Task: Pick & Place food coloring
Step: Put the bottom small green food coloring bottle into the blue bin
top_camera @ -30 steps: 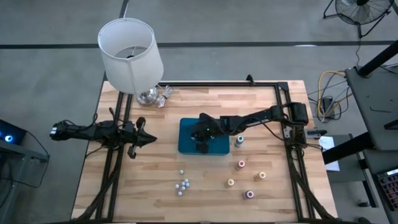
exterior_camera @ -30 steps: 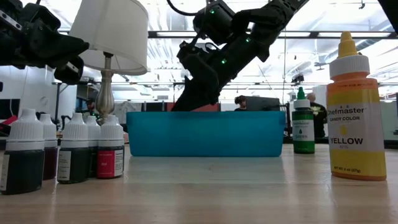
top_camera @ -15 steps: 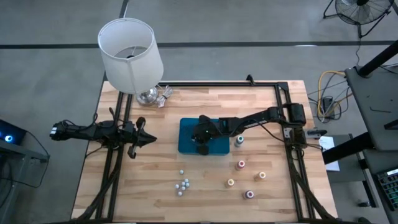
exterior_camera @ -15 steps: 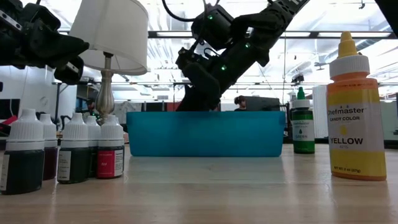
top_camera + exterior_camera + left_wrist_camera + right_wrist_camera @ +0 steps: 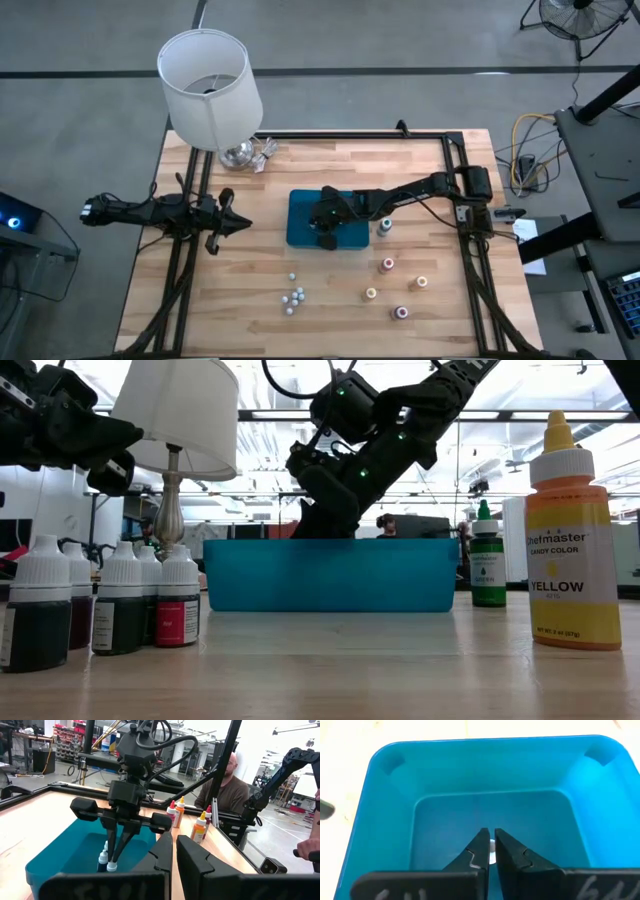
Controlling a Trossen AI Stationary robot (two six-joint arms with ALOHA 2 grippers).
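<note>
A wood-plank bench is carrying a glossy blue plastic tray at mid-bench. The right gripper is reaching into it, fingers pinching a small white-capped bottle. Five capped bottles are waiting toward the right edge. The left gripper is idling closed, near the left edge.

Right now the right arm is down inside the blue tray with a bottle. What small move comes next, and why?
Probably open the right end effector and let go. It reaches down into the blue tray, its fingers closed on the white cap of a small bottle standing near the tray floor beside another one. The left end effector waits shut at the table's left.
</note>
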